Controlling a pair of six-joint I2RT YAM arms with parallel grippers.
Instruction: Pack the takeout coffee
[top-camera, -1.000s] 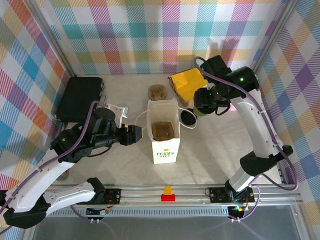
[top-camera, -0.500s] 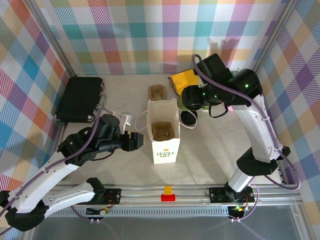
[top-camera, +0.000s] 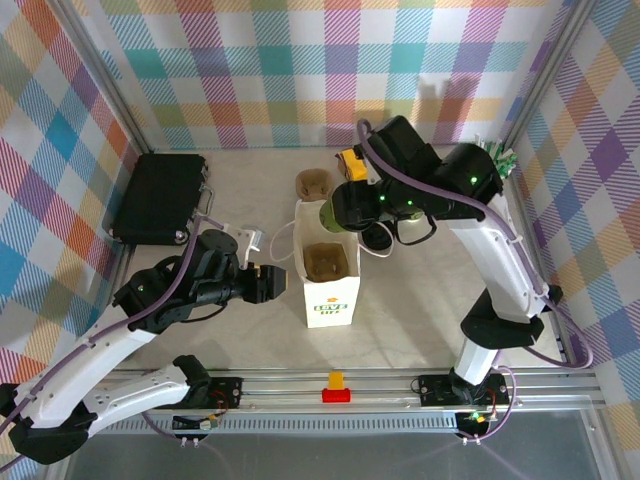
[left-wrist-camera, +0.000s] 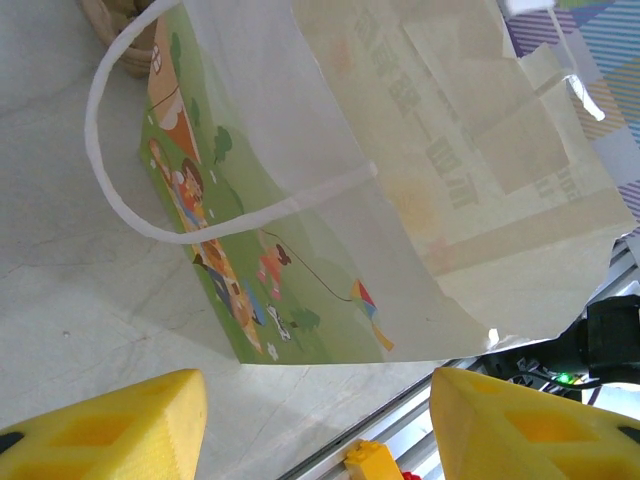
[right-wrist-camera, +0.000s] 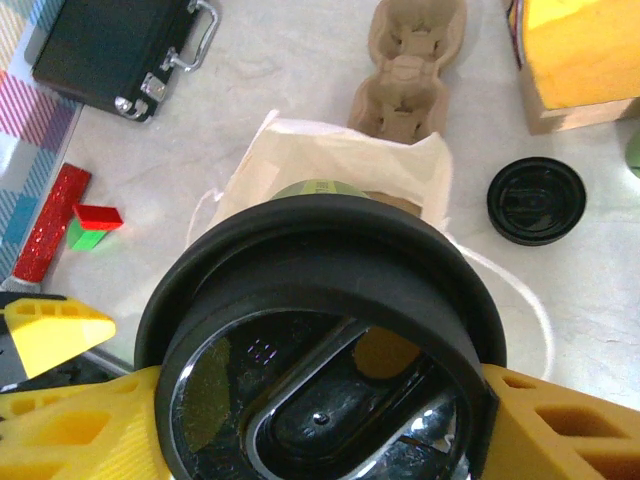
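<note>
Cup — between right jaws, over bag

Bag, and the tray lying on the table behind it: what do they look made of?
Bag: thin white paper, matte; light shows through and folds crease sharply. Tray: probably moulded paper pulp, tan, dull, with soft rounded cup wells.

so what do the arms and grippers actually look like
The left arm and right arm have white links, black joints and a lilac cable alongside; green lights glow on the right one. The left gripper and right gripper have blocky yellow fingers with recessed pockets.
</note>
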